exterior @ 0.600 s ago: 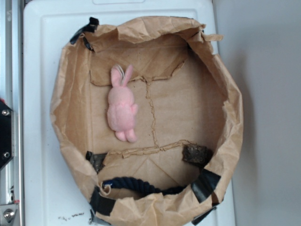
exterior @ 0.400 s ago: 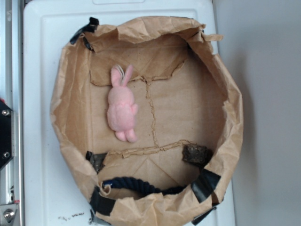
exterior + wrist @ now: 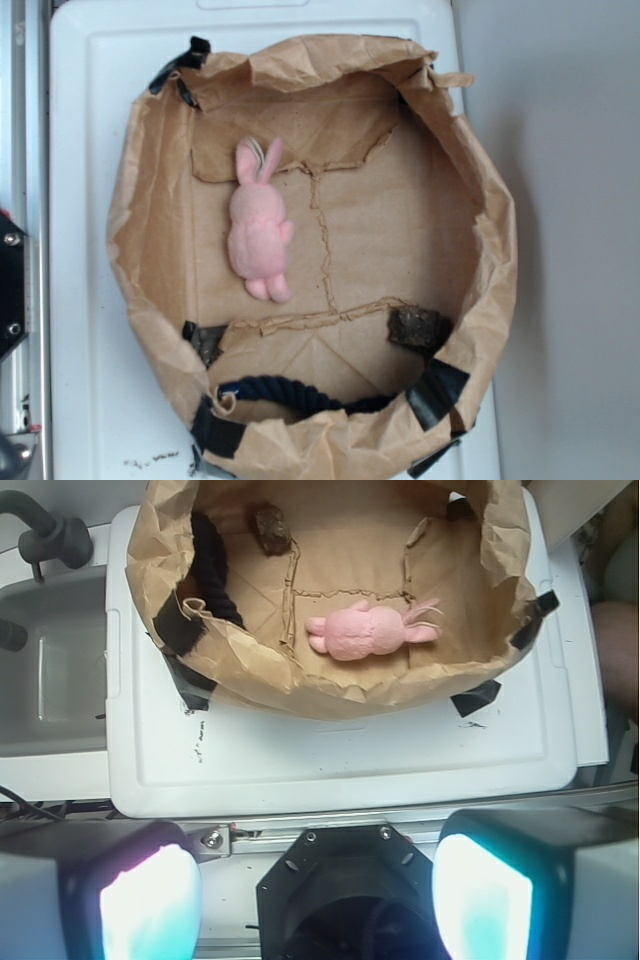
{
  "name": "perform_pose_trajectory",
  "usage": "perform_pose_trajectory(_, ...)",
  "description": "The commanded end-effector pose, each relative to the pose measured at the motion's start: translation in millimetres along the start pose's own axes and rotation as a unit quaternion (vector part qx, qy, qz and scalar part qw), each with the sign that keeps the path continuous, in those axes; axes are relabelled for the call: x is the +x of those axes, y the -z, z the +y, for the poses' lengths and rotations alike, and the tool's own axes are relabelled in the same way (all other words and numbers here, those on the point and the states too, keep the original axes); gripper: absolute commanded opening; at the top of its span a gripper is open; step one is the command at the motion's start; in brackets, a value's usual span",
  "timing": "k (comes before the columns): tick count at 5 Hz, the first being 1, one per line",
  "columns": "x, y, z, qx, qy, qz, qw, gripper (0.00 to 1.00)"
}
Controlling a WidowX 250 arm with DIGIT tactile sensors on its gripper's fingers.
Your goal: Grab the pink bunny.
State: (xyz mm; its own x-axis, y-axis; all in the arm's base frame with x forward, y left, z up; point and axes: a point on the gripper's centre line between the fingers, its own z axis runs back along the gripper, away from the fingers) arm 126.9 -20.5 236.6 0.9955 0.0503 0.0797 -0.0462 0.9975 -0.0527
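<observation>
Hovering at lower frame with fingers spread, gripper [image 3: 315, 900] sits well short of pink bunny [image 3: 367, 631]; descending risks snagging paper bag [image 3: 250, 675] rim.

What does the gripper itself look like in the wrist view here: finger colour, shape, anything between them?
The gripper shows two broad, blocky fingers with rounded corners, their inner faces glowing pale cyan-white with a pinkish fringe, likely overexposed. Grey outer sides frame them. Between them sits a black angular housing with small screws and a dark round opening. No cables or markings are visible on it.

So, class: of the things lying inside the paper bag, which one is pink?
The pink bunny: fuzzy, long-eared; the rope handle is dark.
</observation>
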Motion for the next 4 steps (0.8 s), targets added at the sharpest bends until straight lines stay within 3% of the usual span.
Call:
perform_pose_trajectory(1,-1.6,-17.3,-6.8,-0.014,-0.026,-0.016,0.999,1.00)
perform_pose_trajectory(2,-9.6,-16.2,-14.3,-0.022,-0.020,-0.016,0.999,1.00)
perform_pose_trajectory(4,-13.5,-12.2,-17.0,-0.006,-0.012,-0.016,1.000,1.00)
